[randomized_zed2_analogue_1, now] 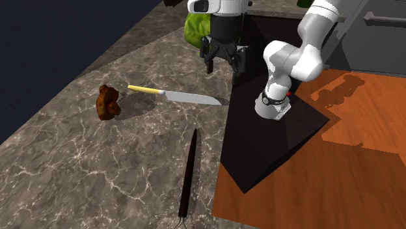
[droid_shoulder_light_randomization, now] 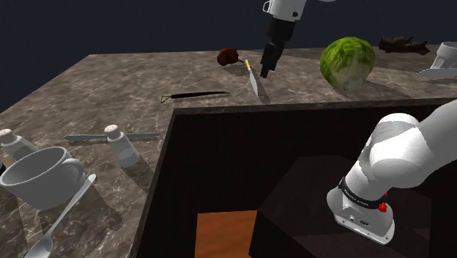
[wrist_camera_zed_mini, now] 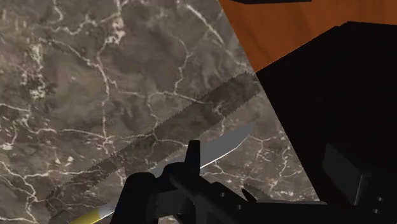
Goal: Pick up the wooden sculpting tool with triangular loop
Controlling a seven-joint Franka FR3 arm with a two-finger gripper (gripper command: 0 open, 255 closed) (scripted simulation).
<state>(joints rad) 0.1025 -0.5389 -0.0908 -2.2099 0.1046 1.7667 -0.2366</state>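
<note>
On the marble counter (droid_shoulder_light_randomization: 110,80), close along the edge of the dark stand (droid_shoulder_light_randomization: 220,154), we log the sculpting tool (droid_shoulder_light_randomization: 198,94). It is a thin dark stick lying flat and untouched. Its small wire loop sits at the end toward the shoulder view's left and, in the second exterior view, toward the bottom edge.

The gripper (randomized_zed2_analogue_1: 223,67) hangs above the counter, pointing down. Its two black fingers stand apart with nothing between them. It is well apart from the tool.

A knife (randomized_zed2_analogue_1: 182,97) with a yellow handle and grey blade lies flat between gripper and tool. The gripper hovers near its blade end. In the wrist view we see the blade and its long shadow crossing the marble just beyond the fingers.

A brown lump (randomized_zed2_analogue_1: 108,102) rests near the knife's handle. A green cabbage head (droid_shoulder_light_randomization: 347,63) sits farther along the counter, toward the shoulder view's right.

Toward the shoulder view's lower left we note a white cup (droid_shoulder_light_randomization: 40,172), a spoon (droid_shoulder_light_randomization: 62,216) just beside it, and a shaker (droid_shoulder_light_randomization: 121,146) standing upright.

Orange floor (randomized_zed2_analogue_1: 364,130) shows past the stand.
</note>
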